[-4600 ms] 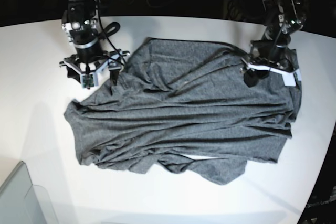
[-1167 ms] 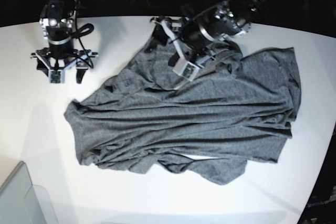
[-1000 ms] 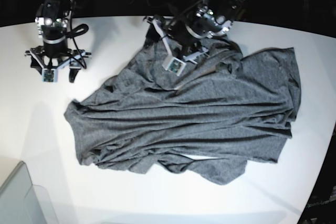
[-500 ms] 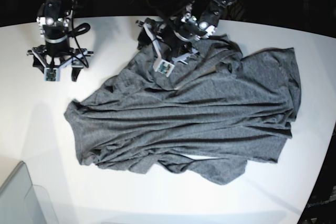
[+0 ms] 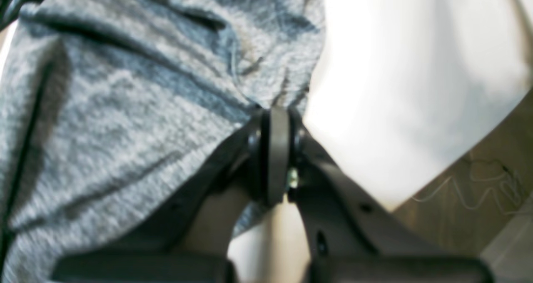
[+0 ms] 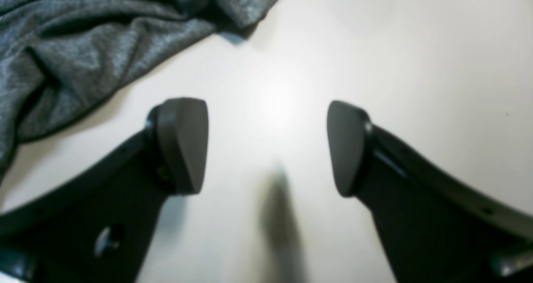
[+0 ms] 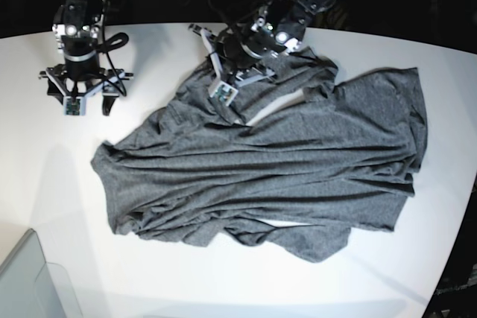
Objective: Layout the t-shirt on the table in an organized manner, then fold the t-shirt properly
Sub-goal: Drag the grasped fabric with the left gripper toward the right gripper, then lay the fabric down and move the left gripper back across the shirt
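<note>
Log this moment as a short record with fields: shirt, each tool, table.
t-shirt: spread but wrinkled on the table, far edge bunched
left tool: shut on the t-shirt's edge
right tool: open, empty, over bare table beside the shirt
table: white, glossy
fold: not yet begun

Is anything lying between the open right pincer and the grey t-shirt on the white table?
Nothing visible. The right pincer hovers open over bare glossy white table, and the dark heather-grey knit t-shirt lies to one side of it with only clear tabletop between. The left pincer is already shut on the shirt's edge.
</note>
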